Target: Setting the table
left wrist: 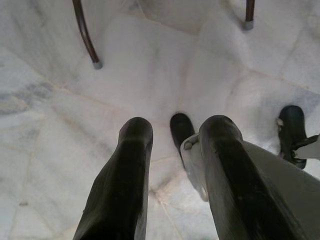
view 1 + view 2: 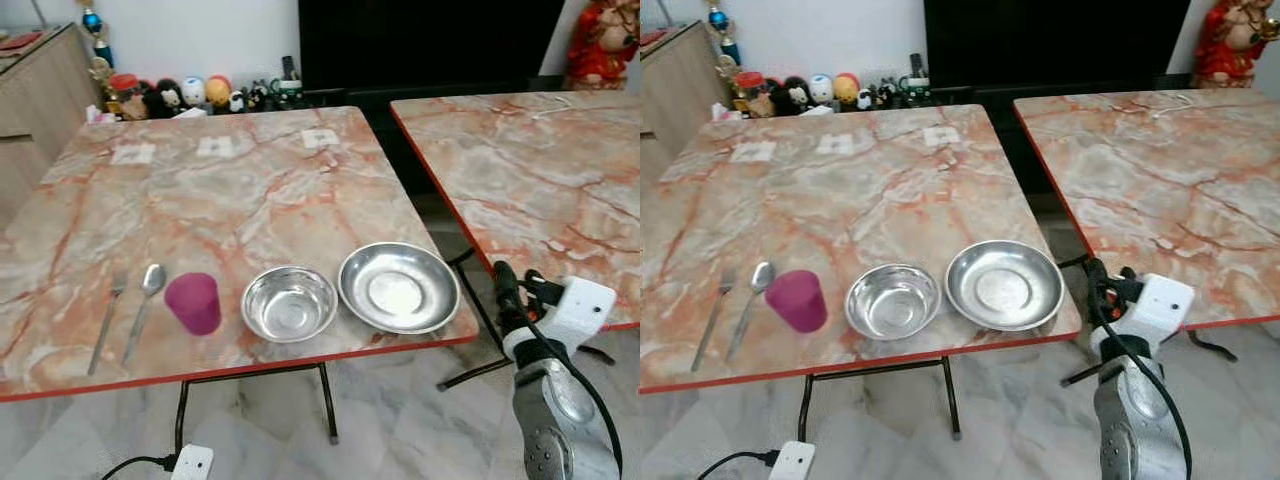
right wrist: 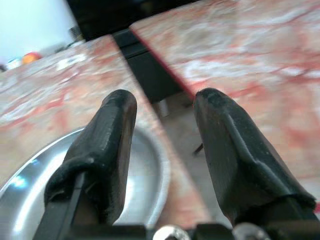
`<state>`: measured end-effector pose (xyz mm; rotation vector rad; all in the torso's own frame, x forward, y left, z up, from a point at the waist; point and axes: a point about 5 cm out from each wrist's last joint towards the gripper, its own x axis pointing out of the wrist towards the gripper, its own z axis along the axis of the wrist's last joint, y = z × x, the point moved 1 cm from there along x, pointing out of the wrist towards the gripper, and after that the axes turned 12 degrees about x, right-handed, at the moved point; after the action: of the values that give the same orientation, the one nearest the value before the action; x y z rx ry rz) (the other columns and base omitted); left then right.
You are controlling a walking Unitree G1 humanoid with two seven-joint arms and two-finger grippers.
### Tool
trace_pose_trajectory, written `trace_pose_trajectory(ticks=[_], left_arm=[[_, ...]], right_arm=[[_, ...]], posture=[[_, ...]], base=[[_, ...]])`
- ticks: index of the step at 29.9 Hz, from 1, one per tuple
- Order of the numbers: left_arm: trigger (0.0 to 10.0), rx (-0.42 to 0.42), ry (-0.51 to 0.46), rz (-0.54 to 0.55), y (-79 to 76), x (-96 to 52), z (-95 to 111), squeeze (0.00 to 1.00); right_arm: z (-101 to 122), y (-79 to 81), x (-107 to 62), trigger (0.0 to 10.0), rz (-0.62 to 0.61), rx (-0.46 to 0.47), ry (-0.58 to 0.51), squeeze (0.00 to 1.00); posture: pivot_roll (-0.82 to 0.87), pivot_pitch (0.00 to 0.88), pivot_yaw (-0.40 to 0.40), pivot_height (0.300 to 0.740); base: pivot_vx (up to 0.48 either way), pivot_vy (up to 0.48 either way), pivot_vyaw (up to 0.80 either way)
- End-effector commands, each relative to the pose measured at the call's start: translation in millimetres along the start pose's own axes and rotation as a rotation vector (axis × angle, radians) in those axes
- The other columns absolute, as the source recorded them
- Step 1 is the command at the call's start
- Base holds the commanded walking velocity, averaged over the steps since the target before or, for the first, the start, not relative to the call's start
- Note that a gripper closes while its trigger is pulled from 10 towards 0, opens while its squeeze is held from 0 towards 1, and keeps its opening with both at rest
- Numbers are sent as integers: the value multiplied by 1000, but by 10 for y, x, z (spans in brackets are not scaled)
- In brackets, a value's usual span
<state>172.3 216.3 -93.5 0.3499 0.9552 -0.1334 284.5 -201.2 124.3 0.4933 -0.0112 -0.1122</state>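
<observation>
View from my head camera over the near table [image 2: 250, 190]. Along its front edge, from my left to my right, lie a fork [image 2: 106, 320], a spoon [image 2: 145, 305], a pink cup [image 2: 193, 302], a steel bowl [image 2: 290, 303] and a steel plate [image 2: 398, 287]. The bowl and plate sit just beside one another; the cup stands upright between spoon and bowl. A second table [image 2: 530, 180] stands to my right, apart from the first by a gap.

My right pincer [image 3: 165, 135] is raised at the near corner of the table, just beside the plate; its two black fingers [image 3: 107, 150] are spread, with nothing between them, and they point across the plate's rim. My left pincer [image 1: 172, 170] hangs idle, aimed at the marble floor [image 1: 75, 125], its fingers likewise apart and empty.

Step in hand, as I judge it: approach to the plate, no piece yet grasped. The pieces are lined up rather than laid as a place setting, so most of the task appears to remain.

The next move calls for lowering my right pincer over the plate's near rim, one finger inside and one outside, then closing. The rim is thin and the steel smooth, so a shallow bite could slip.
</observation>
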Motion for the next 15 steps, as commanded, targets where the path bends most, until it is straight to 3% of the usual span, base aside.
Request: trace_pose_trajectory(ticks=[1,6,8,12,15], left_arm=[[10000,6,19,-7,0,-1,-22,0],[10000,7,16,-8,3,2,-8,0],[10000,6,13,-6,8,4,1,0],[10000,8,13,-5,10,5,4,0],[10000,11,11,-4,17,7,14,0]], right_arm=[[-66,-13,55,10000,-3,11,54,0],[-112,-86,188,10000,-93,79,80,0],[-208,-124,234,10000,-128,153,134,0],[-264,-142,250,10000,-136,154,152,0],[-346,-129,283,10000,-137,225,193,0]], posture=[[-110,24,8,740],[-105,39,9,740],[-102,44,9,740],[-100,49,9,740],[-94,59,12,740]], base=[[0,0,0],[0,0,0],[0,0,0],[0,0,0],[0,0,0]])
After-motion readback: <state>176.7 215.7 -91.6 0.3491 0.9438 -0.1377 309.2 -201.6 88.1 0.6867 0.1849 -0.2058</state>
